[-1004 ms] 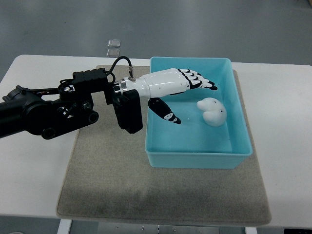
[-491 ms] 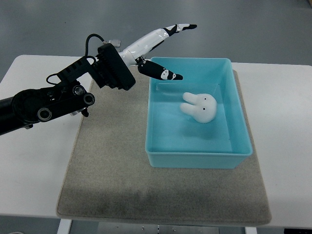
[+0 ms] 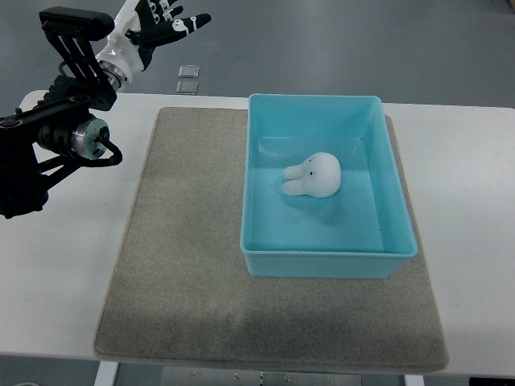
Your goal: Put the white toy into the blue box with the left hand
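The white toy, a rounded bunny-like figure with two short ears, lies inside the blue box near its middle, ears pointing left. My left hand is raised at the top left, far from the box, with its fingers spread and nothing in them. Its black arm comes in from the left edge. The right arm does not show.
The blue box stands on a grey mat that covers most of the white table. Two small square pieces lie on the floor beyond the table's far edge.
My left hand has pulled back from over the box to the top left and risen. The white toy has rolled a little left inside the box and turned its ears leftward.
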Tool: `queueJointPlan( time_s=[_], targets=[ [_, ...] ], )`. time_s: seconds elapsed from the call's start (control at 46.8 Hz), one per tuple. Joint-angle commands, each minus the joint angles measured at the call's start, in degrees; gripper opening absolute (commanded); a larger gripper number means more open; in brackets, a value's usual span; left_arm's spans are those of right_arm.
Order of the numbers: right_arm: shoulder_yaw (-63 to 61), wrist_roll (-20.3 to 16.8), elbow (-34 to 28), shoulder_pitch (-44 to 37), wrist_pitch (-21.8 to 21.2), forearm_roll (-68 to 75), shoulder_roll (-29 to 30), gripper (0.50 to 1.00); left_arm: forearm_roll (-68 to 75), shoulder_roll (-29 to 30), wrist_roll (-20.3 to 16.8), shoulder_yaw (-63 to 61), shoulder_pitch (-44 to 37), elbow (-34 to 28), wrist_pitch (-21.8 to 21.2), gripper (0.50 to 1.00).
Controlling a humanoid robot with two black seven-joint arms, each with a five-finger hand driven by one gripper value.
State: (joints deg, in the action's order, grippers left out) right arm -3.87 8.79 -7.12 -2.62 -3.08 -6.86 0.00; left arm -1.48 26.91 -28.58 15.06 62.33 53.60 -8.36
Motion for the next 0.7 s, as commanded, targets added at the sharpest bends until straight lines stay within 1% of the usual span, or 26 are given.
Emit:
queueJointPlan(
  time_s=[0.0, 0.085, 0.171, 0.256, 0.32, 0.449, 0.683],
  targets=[
    [0.0, 0.0, 0.0, 0.0, 0.0, 0.0, 0.0, 0.936, -8.1, 0.5, 0.7, 0.1, -0.1, -1.8, 3.2, 1.0],
    [0.0, 0.0, 0.0, 0.1, 0.0, 0.0, 0.0, 0.936, -16.9, 1.2, 3.7, 0.0, -1.3, -3.2, 7.4, 1.0],
    [0.0, 0.0, 0.0, 0.0, 0.0, 0.0, 0.0, 0.936, -20.8, 1.9, 6.6, 0.0, -2.3, -3.7, 10.6, 1.0],
    [0.0, 0.0, 0.0, 0.0, 0.0, 0.0, 0.0, 0.936, -22.7, 2.5, 7.6, 0.5, -3.7, -3.8, 12.4, 1.0],
    [0.0, 0.0, 0.0, 0.0, -0.1, 0.0, 0.0, 0.936, -26.4, 3.0, 8.1, 1.3, -4.4, -4.1, 13.0, 1.0],
    [0.0, 0.0, 0.0, 0.0, 0.0, 0.0, 0.0, 0.936, -34.8, 3.9, 10.6, 1.7, -4.7, -4.2, 13.0, 1.0],
    [0.0, 0.0, 0.0, 0.1, 0.0, 0.0, 0.0, 0.936, -35.9, 4.6, 10.7, 2.5, -4.7, -4.1, 12.7, 1.0]
  ],
)
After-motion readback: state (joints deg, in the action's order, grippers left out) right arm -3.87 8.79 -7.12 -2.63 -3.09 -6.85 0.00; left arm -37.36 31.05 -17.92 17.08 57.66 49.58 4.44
